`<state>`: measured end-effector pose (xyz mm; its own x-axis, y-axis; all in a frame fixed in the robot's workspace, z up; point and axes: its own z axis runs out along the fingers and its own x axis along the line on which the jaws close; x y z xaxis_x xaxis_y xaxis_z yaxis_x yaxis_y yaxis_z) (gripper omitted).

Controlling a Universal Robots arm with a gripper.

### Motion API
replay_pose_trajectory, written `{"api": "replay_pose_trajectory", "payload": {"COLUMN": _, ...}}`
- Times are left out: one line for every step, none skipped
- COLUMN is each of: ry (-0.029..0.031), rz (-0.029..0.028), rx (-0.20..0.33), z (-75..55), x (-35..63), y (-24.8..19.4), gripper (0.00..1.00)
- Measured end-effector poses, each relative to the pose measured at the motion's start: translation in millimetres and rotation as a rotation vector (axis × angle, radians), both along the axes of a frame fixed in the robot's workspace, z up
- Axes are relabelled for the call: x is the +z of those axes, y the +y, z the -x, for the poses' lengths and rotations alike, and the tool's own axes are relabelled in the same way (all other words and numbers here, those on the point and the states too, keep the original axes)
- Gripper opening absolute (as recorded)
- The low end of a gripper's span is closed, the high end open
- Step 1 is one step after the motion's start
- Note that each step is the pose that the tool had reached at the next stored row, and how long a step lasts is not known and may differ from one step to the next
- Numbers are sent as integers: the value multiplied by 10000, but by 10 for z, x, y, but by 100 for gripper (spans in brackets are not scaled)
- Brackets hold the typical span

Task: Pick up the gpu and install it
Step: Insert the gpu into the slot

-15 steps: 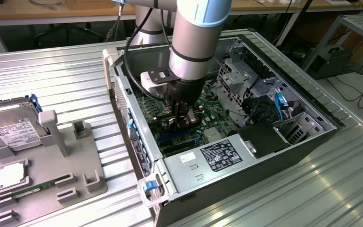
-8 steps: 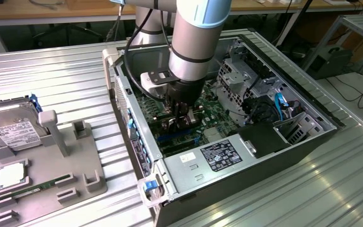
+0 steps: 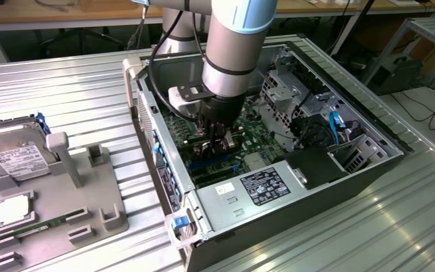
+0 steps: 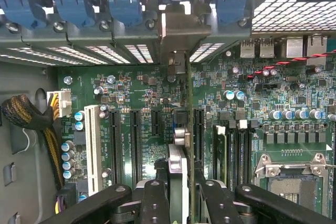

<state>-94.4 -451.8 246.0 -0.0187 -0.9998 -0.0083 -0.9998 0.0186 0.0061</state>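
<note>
My gripper (image 3: 217,136) reaches down into the open computer case (image 3: 225,218). It is shut on the gpu (image 4: 179,163), which the wrist view shows edge-on between the two black fingers (image 4: 155,199). The card stands upright over the green motherboard (image 4: 142,98), in line with a long black expansion slot (image 4: 198,129). Its silver end bracket (image 4: 176,30) sits against the case's rear slot openings. In the exterior view the gpu (image 3: 208,152) is a dark shape below the fingers, low among the board's slots.
A grey fixture (image 3: 66,215) at the exterior view's left carries a hard drive (image 3: 17,158), a square chip (image 3: 13,211) and a RAM stick (image 3: 43,225). Inside the case are a white slot (image 4: 93,140), the CPU socket (image 4: 291,174), cables (image 4: 31,116) and blue slot latches (image 4: 121,1).
</note>
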Motion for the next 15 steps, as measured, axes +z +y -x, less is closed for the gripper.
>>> {"api": "replay_pose_trajectory", "payload": {"ry": 0, "rz": 0, "rx": 0, "z": 0, "x": 0, "y": 0, "gripper": 28}}
{"api": "replay_pose_trajectory", "payload": {"ry": 0, "rz": 0, "rx": 0, "z": 0, "x": 0, "y": 0, "gripper": 28}}
{"api": "replay_pose_trajectory", "payload": {"ry": 0, "rz": -1, "rx": 0, "z": 0, "x": 1, "y": 0, "gripper": 28}}
{"api": "replay_pose_trajectory", "payload": {"ry": -1, "rz": -2, "rx": 0, "z": 0, "x": 1, "y": 0, "gripper": 28}}
{"api": "replay_pose_trajectory", "payload": {"ry": -1, "rz": -2, "rx": 0, "z": 0, "x": 1, "y": 0, "gripper": 28}}
{"api": "replay_pose_trajectory", "payload": {"ry": -1, "rz": -2, "rx": 0, "z": 0, "x": 1, "y": 0, "gripper": 28}}
{"api": "replay_pose_trajectory", "payload": {"ry": 2, "rz": -2, "rx": 0, "z": 0, "x": 2, "y": 0, "gripper": 28}}
{"api": "replay_pose_trajectory", "payload": {"ry": 19, "rz": 0, "rx": 1, "z": 0, "x": 2, "y": 0, "gripper": 28}}
{"api": "replay_pose_trajectory", "payload": {"ry": 58, "rz": 0, "rx": 3, "z": -1, "x": 2, "y": 0, "gripper": 28}}
{"api": "replay_pose_trajectory", "payload": {"ry": 113, "rz": 0, "rx": 4, "z": -2, "x": 2, "y": 0, "gripper": 28}}
{"api": "replay_pose_trajectory", "payload": {"ry": 182, "rz": -1, "rx": 4, "z": -2, "x": 1, "y": 0, "gripper": 28}}
{"api": "replay_pose_trajectory", "payload": {"ry": 263, "rz": -4, "rx": 4, "z": -3, "x": 1, "y": 0, "gripper": 28}}
{"api": "replay_pose_trajectory", "payload": {"ry": 357, "rz": 0, "rx": -1, "z": 0, "x": 2, "y": 0, "gripper": 28}}
{"api": "replay_pose_trajectory", "payload": {"ry": 437, "rz": 1, "rx": 0, "z": -2, "x": 2, "y": 0, "gripper": 28}}
{"api": "replay_pose_trajectory", "payload": {"ry": 465, "rz": 4, "rx": 0, "z": -3, "x": 2, "y": 0, "gripper": 28}}
